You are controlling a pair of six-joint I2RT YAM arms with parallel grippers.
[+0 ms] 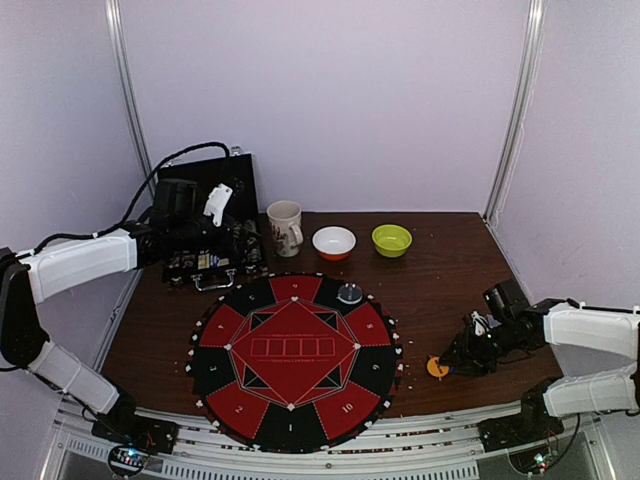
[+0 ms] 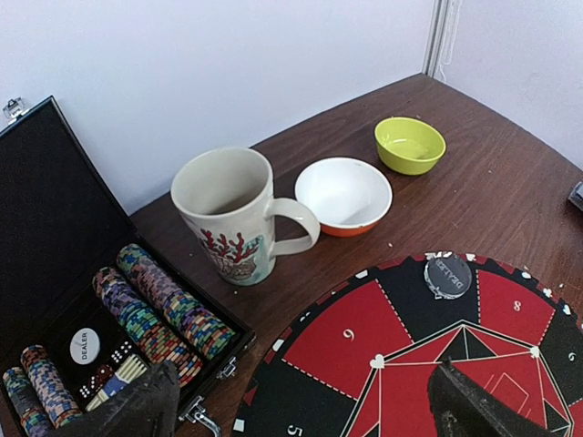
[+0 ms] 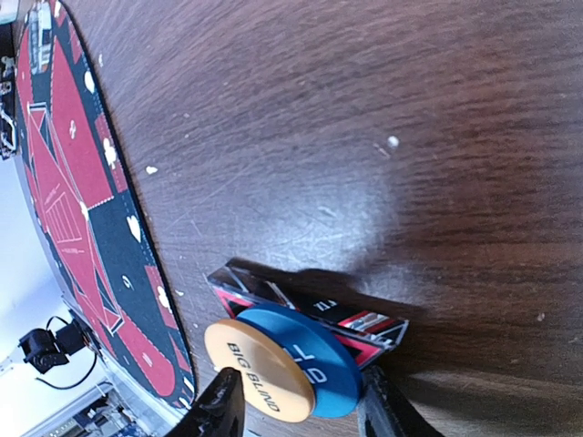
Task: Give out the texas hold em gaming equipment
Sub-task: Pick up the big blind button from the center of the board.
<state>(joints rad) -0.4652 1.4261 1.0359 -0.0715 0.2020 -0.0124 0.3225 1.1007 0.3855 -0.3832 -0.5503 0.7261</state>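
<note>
Early days: one dealer disc (image 1: 349, 293) lies on the mat's (image 1: 250, 400) far side, chips (image 2: 164, 305) fill the far-left case (image 2: 46, 228) below the spread left fingers (image 2: 137, 405), and the right fingers (image 3: 223, 405) pinch the marker discs (image 3: 273, 364) on the table (image 1: 450, 290), right of the mat.

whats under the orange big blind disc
A blue disc sits beneath it, and under that a red-black marker. The orange disc covers most of the blue one's lettering.
</note>
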